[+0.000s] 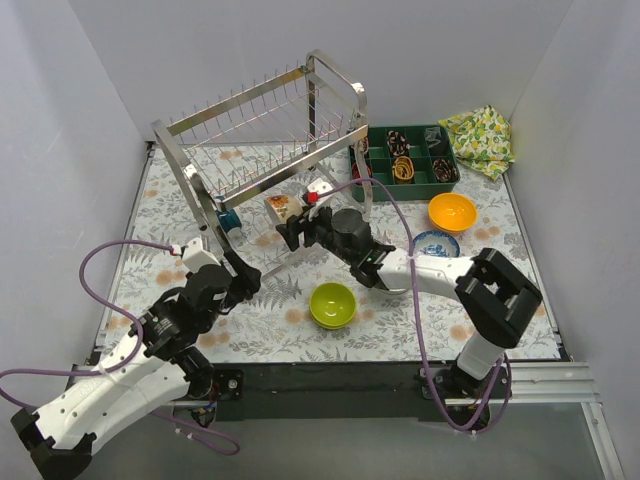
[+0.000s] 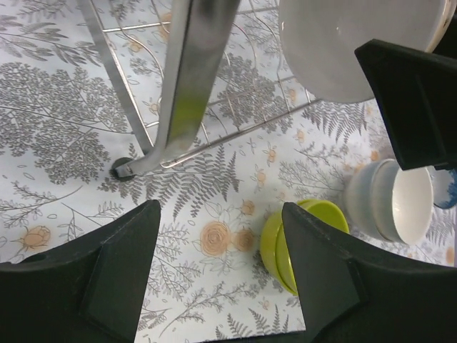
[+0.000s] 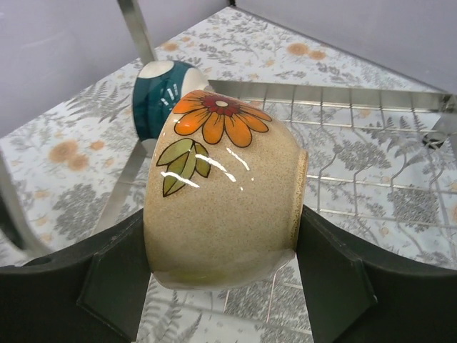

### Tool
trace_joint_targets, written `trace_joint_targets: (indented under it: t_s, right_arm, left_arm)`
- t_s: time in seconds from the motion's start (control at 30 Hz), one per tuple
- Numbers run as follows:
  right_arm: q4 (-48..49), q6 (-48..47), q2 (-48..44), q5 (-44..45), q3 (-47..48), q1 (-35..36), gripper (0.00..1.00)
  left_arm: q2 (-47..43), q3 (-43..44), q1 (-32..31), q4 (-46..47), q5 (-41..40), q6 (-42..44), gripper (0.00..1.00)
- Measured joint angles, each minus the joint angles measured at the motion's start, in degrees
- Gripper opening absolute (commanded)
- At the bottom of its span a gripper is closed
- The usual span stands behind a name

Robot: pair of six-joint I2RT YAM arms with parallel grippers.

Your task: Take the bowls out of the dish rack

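Note:
The steel dish rack (image 1: 262,140) stands at the back left. My right gripper (image 1: 289,229) reaches into its lower tier and is shut on a beige bowl with an orange flower (image 1: 283,207), which lies on its side between the jaws (image 3: 221,179) over the wire floor (image 3: 371,164). A teal bowl (image 3: 161,96) sits to the left of it in the rack (image 1: 229,220). My left gripper (image 1: 240,272) is open and empty (image 2: 221,236), well above the mat by the rack's front leg (image 2: 191,78). A lime green bowl (image 1: 332,305) sits on the mat.
An orange bowl (image 1: 452,211) and a blue-and-white bowl (image 1: 436,244) sit on the mat at the right. A white bowl (image 2: 391,204) lies beside the lime one (image 2: 307,239). A dark green compartment tray (image 1: 405,157) and a yellow cloth (image 1: 480,137) are at the back right.

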Motion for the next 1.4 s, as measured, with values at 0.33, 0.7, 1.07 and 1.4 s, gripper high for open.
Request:
trace_joint_targets:
  t_s: [0.33, 0.7, 1.07, 1.4]
  right_arm:
    - [-8.3, 13.2, -11.6, -8.7, -7.0, 0.0, 0.01]
    - [-11.2, 26.6, -18.3, -19.5, -14.3, 0.0, 0.01]
    - [-5.8, 38.6, -19.5, -28.0, -20.8, 0.0, 0.01]
    - [0.2, 44.1, -18.8, -29.7, -22.5, -0.1, 0.01]
  left_arm:
    - [-3.9, -1.7, 0.0, 3.9, 6.8, 1.5, 0.73]
    - [-5.8, -7.6, 0.0, 10.3, 7.0, -0.5, 0.71]
    - [-2.2, -9.7, 0.0, 15.2, 8.7, -2.4, 0.5]
    - [-2.1, -11.7, 0.0, 17.7, 13.3, -3.1, 0.32]
